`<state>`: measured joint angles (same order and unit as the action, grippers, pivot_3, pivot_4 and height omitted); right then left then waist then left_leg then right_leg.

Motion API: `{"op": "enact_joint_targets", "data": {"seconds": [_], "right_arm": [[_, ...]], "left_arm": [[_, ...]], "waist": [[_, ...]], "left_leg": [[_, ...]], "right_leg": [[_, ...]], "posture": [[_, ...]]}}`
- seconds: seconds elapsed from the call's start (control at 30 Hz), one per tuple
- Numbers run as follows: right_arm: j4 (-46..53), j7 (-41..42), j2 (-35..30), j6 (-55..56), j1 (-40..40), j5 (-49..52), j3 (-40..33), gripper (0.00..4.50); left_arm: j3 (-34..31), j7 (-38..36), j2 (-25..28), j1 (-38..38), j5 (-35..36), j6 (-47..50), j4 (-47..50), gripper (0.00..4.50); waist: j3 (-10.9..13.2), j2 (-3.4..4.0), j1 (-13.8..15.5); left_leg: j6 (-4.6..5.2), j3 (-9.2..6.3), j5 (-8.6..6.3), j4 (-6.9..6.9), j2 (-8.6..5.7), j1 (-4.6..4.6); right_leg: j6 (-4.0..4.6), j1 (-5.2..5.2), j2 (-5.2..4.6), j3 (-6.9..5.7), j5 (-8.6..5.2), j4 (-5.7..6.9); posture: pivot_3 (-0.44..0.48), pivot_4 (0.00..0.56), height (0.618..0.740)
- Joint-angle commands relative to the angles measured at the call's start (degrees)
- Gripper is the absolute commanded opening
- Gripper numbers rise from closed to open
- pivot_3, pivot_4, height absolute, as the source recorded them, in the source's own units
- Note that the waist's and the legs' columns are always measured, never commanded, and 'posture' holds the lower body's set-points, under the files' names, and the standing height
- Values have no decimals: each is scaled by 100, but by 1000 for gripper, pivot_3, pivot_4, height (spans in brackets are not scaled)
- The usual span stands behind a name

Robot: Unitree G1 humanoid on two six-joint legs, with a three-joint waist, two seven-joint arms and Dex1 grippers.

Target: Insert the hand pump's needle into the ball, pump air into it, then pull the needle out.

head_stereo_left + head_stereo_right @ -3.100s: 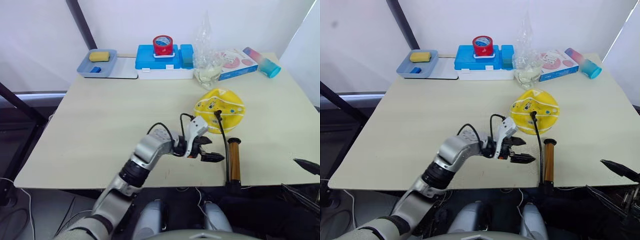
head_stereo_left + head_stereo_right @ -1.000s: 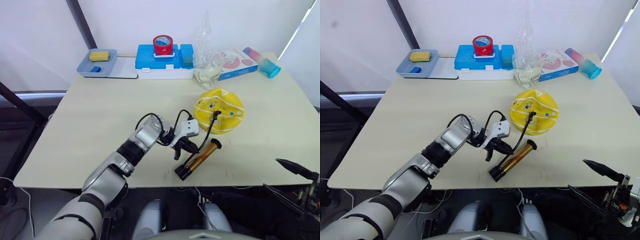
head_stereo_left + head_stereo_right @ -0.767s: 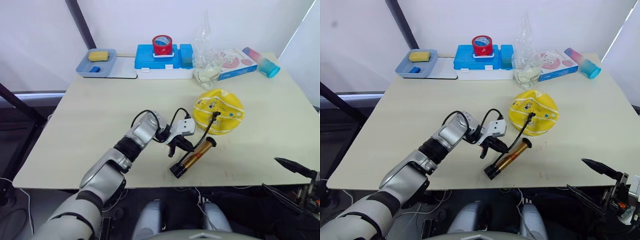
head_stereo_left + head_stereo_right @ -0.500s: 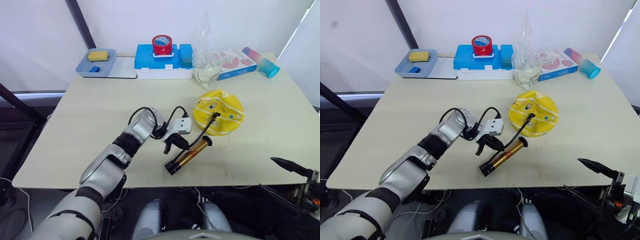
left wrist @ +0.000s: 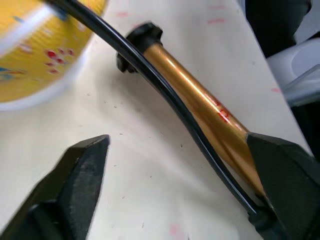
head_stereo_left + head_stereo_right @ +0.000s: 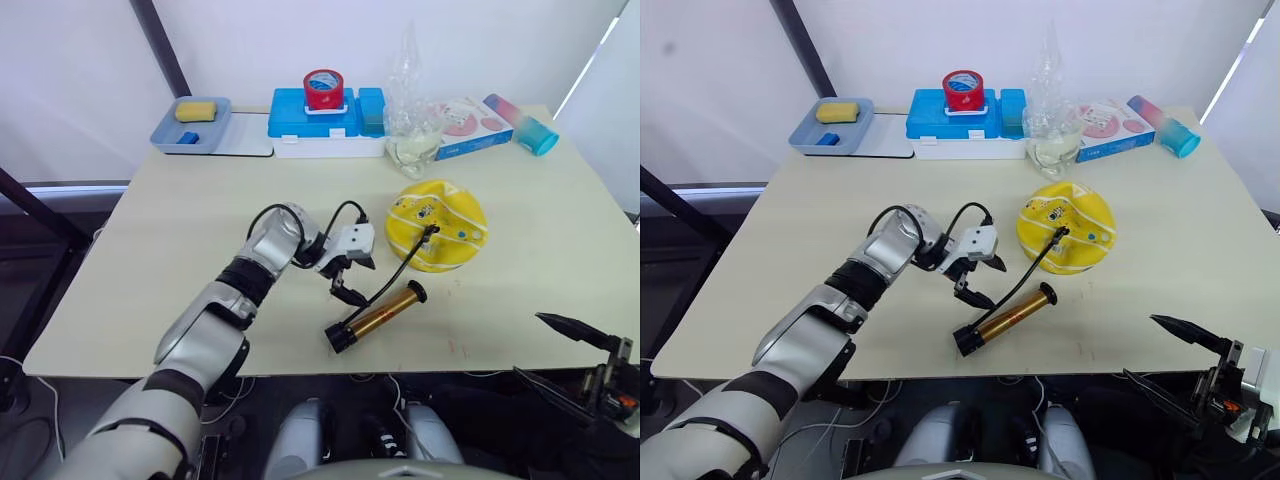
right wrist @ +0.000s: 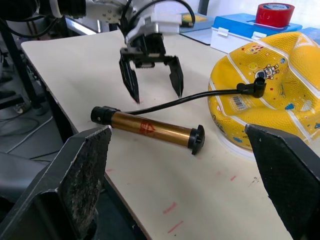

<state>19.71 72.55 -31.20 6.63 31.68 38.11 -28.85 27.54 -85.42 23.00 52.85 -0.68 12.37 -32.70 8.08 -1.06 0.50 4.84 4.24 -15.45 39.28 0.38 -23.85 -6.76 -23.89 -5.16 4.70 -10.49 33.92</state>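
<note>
Left end effector [image 6: 978, 281] hangs released, fingers pointing down over the hose [image 6: 1012, 287] beside the pump [image 6: 1006, 319] near the worktop's [image 6: 820, 240] front edge.

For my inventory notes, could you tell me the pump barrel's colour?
Bronze-brown pump, clearest in the right wrist view.

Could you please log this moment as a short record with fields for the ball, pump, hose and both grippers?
ball: yellow ball, dented, on the table
hand pump: hand pump lying flat near the table's front edge
hose: hose runs from the pump's near end up to the ball's top, where its tip sits
left gripper: left gripper open, above the hose, holding nothing
right gripper: right gripper open, off the table's front edge
</note>
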Motion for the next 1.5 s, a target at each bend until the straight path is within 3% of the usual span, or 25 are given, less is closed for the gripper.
{"op": "enact_joint_targets", "data": {"seconds": [0.03, 0.3, 0.57, 1.23, 1.5], "right_arm": [[28, 15, -19, 113, 22, 22, -7, 4500], [-21, -8, 7, 199, -7, 13, 82, 4500], [-6, -34, 10, 236, -41, 19, 131, 4500], [35, -131, 133, 392, 37, -6, 225, 4500], [39, -200, 165, 443, 57, 7, 292, 4500]], "left_arm": [[-223, -369, 231, -212, 423, 660, 1016, 4427], [-153, -2, 407, -849, 716, 1827, 2604, 4427], [432, 607, 263, -996, 476, 2711, 3089, 4427], [1649, 1293, -601, 258, 105, 4615, 1716, 4427], [2002, 1319, -812, 477, -17, 4473, 1197, 4427]], "waist": [[-1, 1, -2], [-1, 2, 26], [-2, 3, 26], [-1, 2, 27], [-1, 2, 16]], "left_leg": [[0, -1, 0, 0, 1, 0], [-1, -3, 0, 6, 1, 5], [-1, 3, 0, 8, -1, 9], [-1, -14, 0, 12, -5, 4], [-1, -17, 1, 12, -5, 3]], "right_leg": [[0, 1, -1, -2, 0, 0], [1, 4, -7, -9, 0, 6], [2, 7, -12, -10, 1, 6], [-2, 6, -1, 10, -1, 3], [-11, 7, 27, 78, -6, 1]], "posture": [[0, 150, 729], [0, 150, 729], [0, 150, 729], [0, 150, 729], [0, 150, 729]]}}
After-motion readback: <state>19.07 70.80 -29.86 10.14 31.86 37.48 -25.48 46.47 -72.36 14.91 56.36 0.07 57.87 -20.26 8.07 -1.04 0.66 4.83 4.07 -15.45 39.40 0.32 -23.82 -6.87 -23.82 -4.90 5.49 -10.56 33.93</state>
